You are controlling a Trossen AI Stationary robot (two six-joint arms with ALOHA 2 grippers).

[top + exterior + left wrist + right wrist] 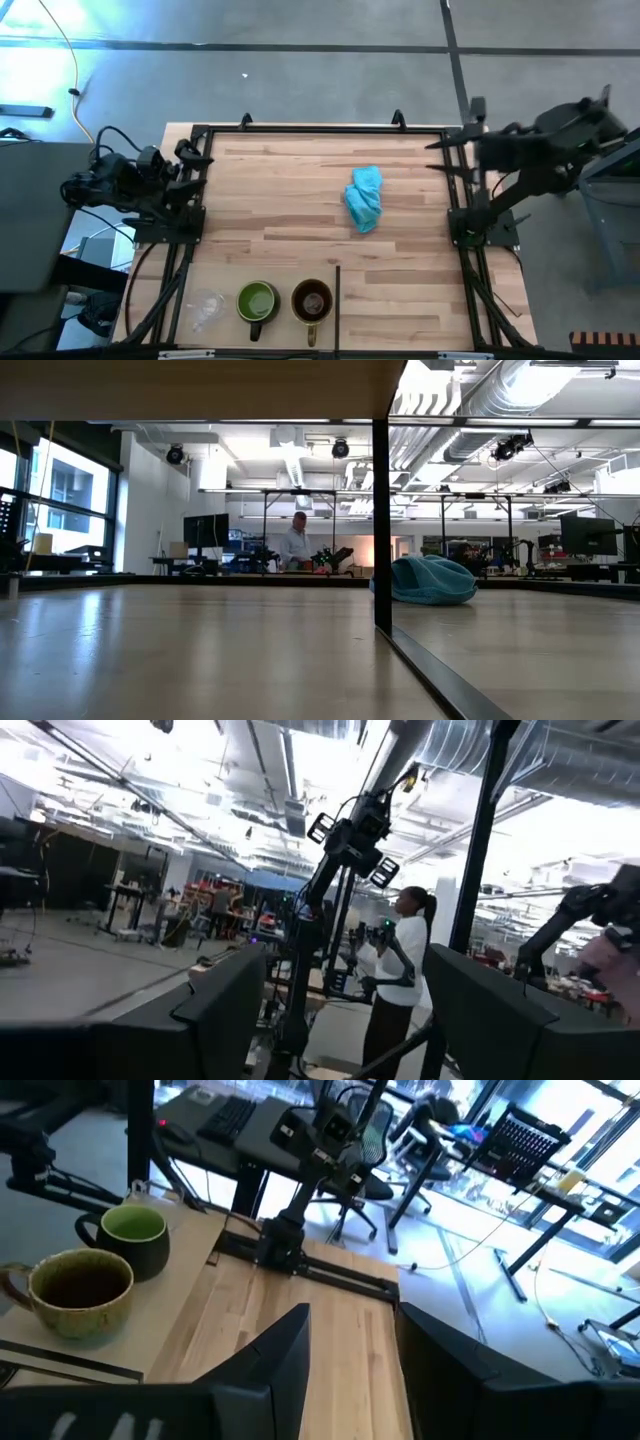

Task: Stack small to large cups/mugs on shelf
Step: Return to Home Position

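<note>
shelf: small plain raised panel at the table's near left; holds the cups
cups: all three sit in a row on the shelf, apart from each other, nothing stacked yet
clear cup: tiny see-through plastic cup [207,305], outermost in the row, toward the shelf's left corner
green mug: mid-size dark mug with green inside and handle [257,302], between the clear cup and the brown mug
brown mug: glazed brown-olive mug with handle [312,301], just beside the thin dark divider bar [338,300]
cloth: crumpled light-blue cloth [365,197], on the table top, off the shelf, well apart from the cups
left gripper: [193,157] parked over the table's left rail, jaws spread wide, empty
right gripper: [447,145] moving over the table's right rail, jaws parted, empty
step in hand: none begun; judged first reach toward the cup row
how to do it well: likely take the green mug by its rim, avoid the handle, lower it straight into the brown mug; clear cup last, gentle squeeze since thin plastic may deform
risk: dark divider bar close to the brown mug could catch a finger
writing: no brand or label readable
room: a person [398,975] stands beyond the shelf, not involved
</note>
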